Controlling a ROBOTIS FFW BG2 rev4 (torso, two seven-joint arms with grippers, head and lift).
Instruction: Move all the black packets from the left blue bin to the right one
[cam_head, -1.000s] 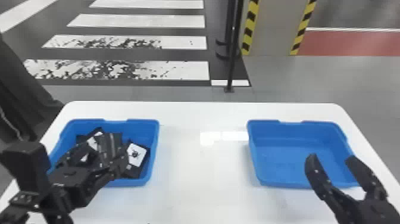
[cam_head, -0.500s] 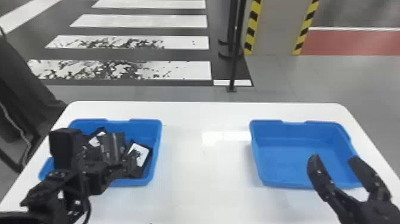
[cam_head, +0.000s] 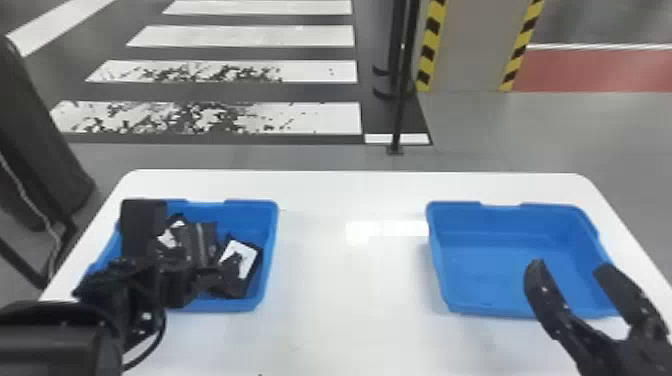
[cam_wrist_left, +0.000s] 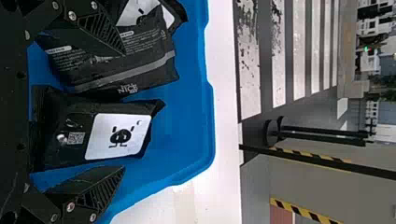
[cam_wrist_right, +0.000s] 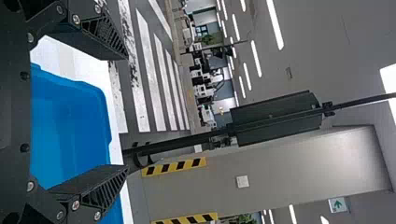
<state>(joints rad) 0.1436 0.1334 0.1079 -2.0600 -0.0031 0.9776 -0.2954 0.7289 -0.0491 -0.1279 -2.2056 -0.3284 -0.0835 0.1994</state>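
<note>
L tool (cam_head: 212, 275) shifted right at L bin (cam_head: 271, 235) since prev frame; it's spread, rightmost blk pkt (cam_wrist_left: 119, 135) btwn its fingers, other pkts (cam_wrist_left: 140, 58) left of it, same bin. R tool (cam_head: 570, 270) also spread, near side of R bin (cam_head: 490, 270), above worktop (cam_head: 345, 300).

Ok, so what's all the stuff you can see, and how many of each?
Left bin: one, blue, on table
Right bin: one, blue, on table
Black packets: at least three, some with white labels, in left bin
Table: one, white, under bins
Floor stripes: several, white, beyond table
Pole: one, black, beyond table
Pillar: one, grey with yellow-black bands, behind pole
Bulky thing: one, dark, left of table
Left gripper: one, black, at left bin
Right gripper: one, black, by right bin
</note>
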